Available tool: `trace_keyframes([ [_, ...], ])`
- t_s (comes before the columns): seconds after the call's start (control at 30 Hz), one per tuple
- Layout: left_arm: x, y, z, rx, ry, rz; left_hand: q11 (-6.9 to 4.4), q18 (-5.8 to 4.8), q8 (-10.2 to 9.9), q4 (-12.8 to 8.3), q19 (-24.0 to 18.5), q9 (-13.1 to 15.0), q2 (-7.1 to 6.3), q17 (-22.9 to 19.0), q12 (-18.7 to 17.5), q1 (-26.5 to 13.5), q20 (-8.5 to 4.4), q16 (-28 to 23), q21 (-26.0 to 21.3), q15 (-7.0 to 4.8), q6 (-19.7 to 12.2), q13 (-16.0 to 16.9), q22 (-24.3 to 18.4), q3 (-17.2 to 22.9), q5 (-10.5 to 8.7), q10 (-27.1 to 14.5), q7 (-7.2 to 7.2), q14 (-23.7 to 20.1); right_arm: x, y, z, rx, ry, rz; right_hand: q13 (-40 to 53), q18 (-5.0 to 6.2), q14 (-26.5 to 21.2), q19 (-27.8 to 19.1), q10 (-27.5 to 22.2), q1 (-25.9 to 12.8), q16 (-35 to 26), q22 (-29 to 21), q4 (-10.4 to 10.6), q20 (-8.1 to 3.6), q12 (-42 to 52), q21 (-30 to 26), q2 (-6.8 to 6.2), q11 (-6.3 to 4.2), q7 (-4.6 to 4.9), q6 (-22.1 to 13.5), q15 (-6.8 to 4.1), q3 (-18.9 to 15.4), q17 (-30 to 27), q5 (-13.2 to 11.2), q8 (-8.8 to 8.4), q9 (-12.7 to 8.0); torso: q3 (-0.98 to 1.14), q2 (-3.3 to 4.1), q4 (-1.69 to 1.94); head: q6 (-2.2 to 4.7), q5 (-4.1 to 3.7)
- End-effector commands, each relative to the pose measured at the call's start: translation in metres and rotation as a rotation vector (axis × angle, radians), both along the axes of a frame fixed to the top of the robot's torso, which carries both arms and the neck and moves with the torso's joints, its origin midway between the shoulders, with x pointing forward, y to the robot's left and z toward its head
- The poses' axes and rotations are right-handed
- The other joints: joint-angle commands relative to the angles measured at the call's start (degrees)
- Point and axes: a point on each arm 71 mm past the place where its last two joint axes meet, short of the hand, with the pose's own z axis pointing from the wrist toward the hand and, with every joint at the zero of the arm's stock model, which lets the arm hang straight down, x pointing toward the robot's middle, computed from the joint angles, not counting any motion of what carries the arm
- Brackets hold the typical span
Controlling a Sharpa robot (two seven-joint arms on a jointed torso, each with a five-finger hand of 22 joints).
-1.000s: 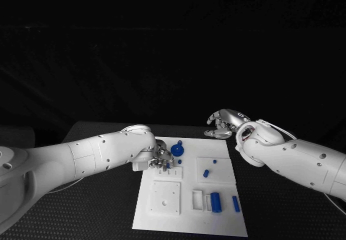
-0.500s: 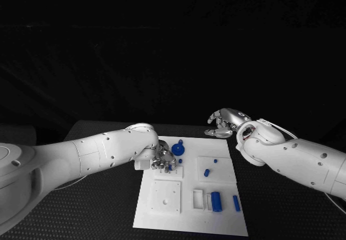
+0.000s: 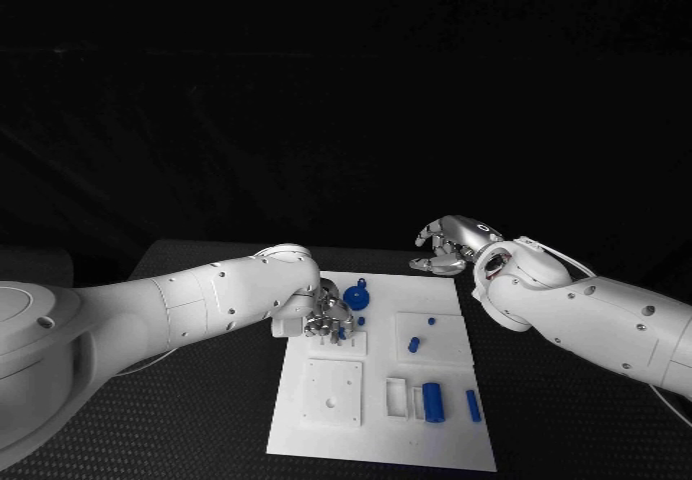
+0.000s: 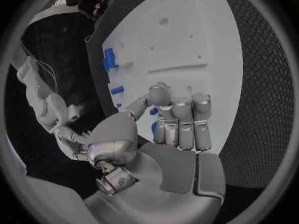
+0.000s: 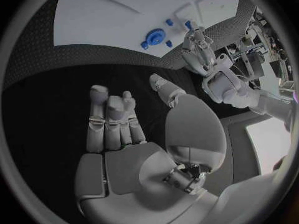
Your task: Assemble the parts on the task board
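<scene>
White task board [image 3: 378, 440] lies in the middle of the black counter [image 3: 188, 440], with blue parts on it: a gear [image 3: 356, 297] near its far edge, a cylinder [image 3: 433, 402] toward its near edge. The left hand [image 3: 326, 322] hangs over the board beside the gear, fingers together pinching a small blue part [image 4: 153, 128]. The right hand [image 3: 450, 245] hovers beyond the board's far right corner, fingers loosely spread, holding nothing.

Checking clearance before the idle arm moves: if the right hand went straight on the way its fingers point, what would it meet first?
Probably bare black table first; beyond that, the far edge of the white task board, near the blue gear-like part. The right hand holds nothing, and its height above the table is unclear.
</scene>
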Motion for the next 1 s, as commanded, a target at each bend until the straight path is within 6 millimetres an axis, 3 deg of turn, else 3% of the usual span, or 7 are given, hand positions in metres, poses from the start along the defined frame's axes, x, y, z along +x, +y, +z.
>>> trace_keyframes([
  [0.03,-0.001,-0.0008,-0.0006,0.003,0.017,-0.012,-3.21,0.89,-0.4,-1.7,-0.4,0.1,0.83,-0.1,0.4,0.4,-6.93,0.3,0.2,-3.88,4.6,-0.1,1.1,2.8,3.88,-3.7,-4.63,0.4,-0.0004,0.0011,-0.0006,-0.006,0.005,0.01,-0.1,2.22,0.4,0.0,-0.2,0.6,-0.3,1.0,0.3,-0.47,0.3,-0.3,0.03,-0.02,0.71,-0.3,-0.22,0.0,-0.1,-0.3,0.26,-0.1,-0.01,0.05,-0.03,-0.12,-0.04],
  [0.47,-0.0016,0.001,-0.0024,0.01,0.015,-0.017,-3.2,0.89,-0.4,-1.7,-0.5,0.2,0.84,-0.1,0.4,0.4,-6.9,0.3,0.3,-3.85,4.5,-0.1,1.1,2.8,3.85,-3.7,-4.61,0.3,-0.0003,0.0016,-0.0006,-0.006,0.005,0.01,-0.2,2.22,0.4,0.0,-0.2,0.6,-0.3,1.0,0.3,-0.48,0.3,-0.3,0.03,-0.02,0.71,-0.3,-0.22,0.0,-0.1,-0.3,0.27,-0.1,-0.07,0.01,0.03,-0.2,-0.17],
  [1.0,-0.0031,0.0013,-0.0041,0.008,0.03,-0.024,-3.18,0.9,-0.5,-1.7,-0.6,0.3,0.85,-0.2,0.5,0.3,-6.88,0.3,0.3,-3.83,4.5,-0.2,1.1,2.9,3.9,-3.8,-4.59,0.2,-0.0002,0.0015,-0.0007,-0.007,0.006,0.01,-0.2,2.22,0.4,0.0,-0.2,0.6,-0.3,1.0,0.4,-0.48,0.3,-0.3,0.03,-0.02,0.71,-0.3,-0.22,0.0,-0.1,-0.3,0.27,-0.1,0.01,0.01,0.01,-0.29,0.03],
])
